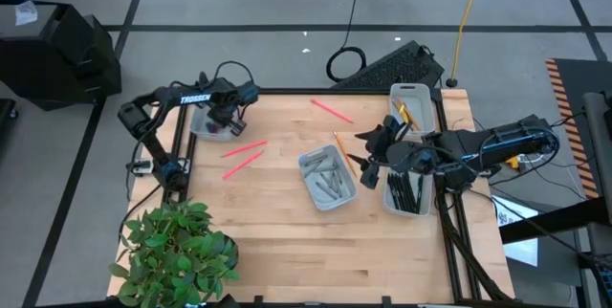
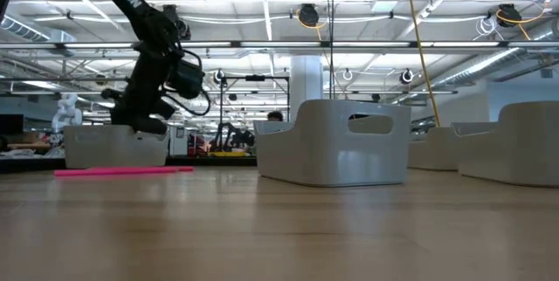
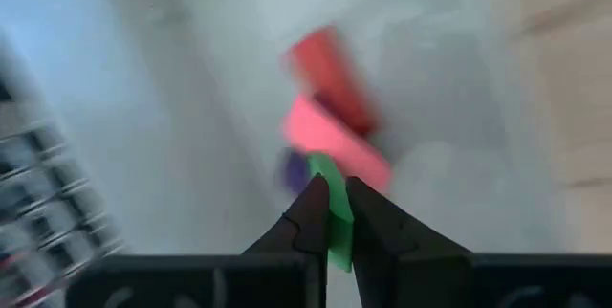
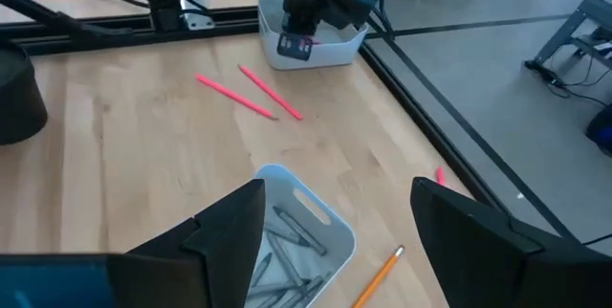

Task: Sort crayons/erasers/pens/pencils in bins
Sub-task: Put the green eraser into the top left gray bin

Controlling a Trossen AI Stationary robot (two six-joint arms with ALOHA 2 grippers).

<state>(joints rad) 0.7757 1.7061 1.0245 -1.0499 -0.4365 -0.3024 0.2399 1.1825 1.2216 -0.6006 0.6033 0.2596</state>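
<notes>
**Operator:** Wooden table (image 1: 287, 241) first: what do you log?

**Inspector:** You have four bins on it. One (image 1: 209, 124) sits at the left edge under your left gripper (image 3: 331, 214), one (image 1: 327, 177) at centre holds grey crayons (image 1: 328, 184), and two stand on the right: the far one (image 1: 414, 100) with pencils, the near one (image 1: 408, 193) with black pens (image 1: 409, 191).

**Operator:** And loose items?

**Inspector:** Two pink pencils (image 1: 243, 155) lie beside the left bin, a third (image 1: 332, 109) farther back, and an orange one (image 1: 344, 152) beside the crayon bin.

**Operator:** Fingers?

**Inspector:** Your left fingers pinch a green eraser (image 3: 335, 233) over red and pink erasers (image 3: 335, 93). Your right gripper (image 4: 335, 227) hangs partly open, holding nothing, between the crayon and pen bins.
</notes>
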